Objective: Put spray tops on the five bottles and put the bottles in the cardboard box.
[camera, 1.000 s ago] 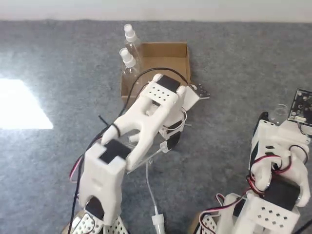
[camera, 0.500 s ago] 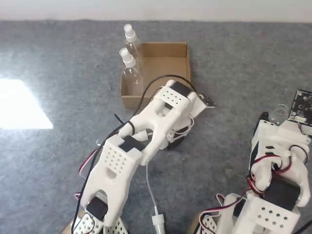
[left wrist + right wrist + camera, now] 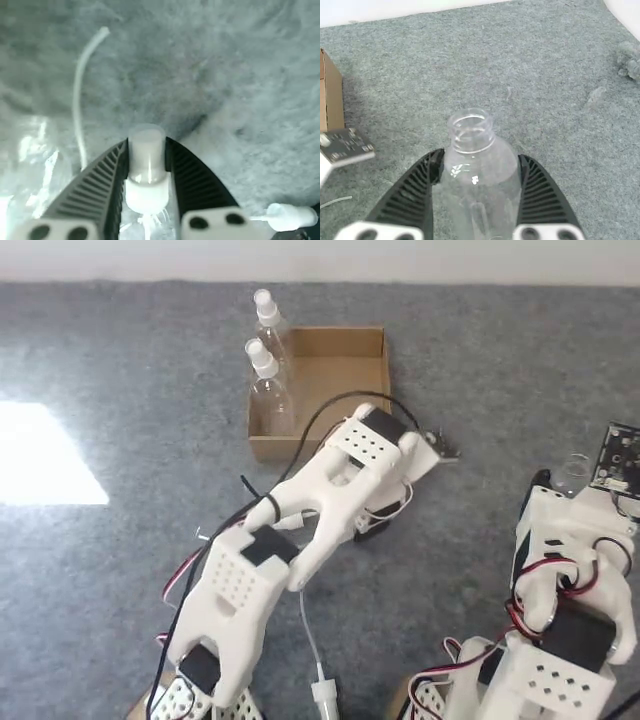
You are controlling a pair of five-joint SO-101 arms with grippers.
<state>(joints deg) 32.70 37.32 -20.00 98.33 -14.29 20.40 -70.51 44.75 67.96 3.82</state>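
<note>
Since a second ago: the left arm has swung to its right, off the front edge of the cardboard box and out over the desk just past the box's near right corner. The right arm sits where it was.
left pincer: clamped on the white head of a spray top, one ribbed finger on each side, the cap poking out past the tips.
beyond the left pincer: grey desk, with a thin clear tube curving over it. I also see some clear plastic beside one finger, which I can't make out.
right pincer: clamped round the shoulders of an open bottle, which stands upright with its open neck above the fingers.
loose spray top: lying on the desk between the two arm bases, its tube running up toward the left arm.
cardboard box: on the desk beyond the left arm, open side up.
capped bottles: two, upright along the box's left wall. The nearer one is inside. I can't tell whether the one at the far corner stands inside or just behind the box.
light patch: bright, on the desk well to the left of the box.
</note>
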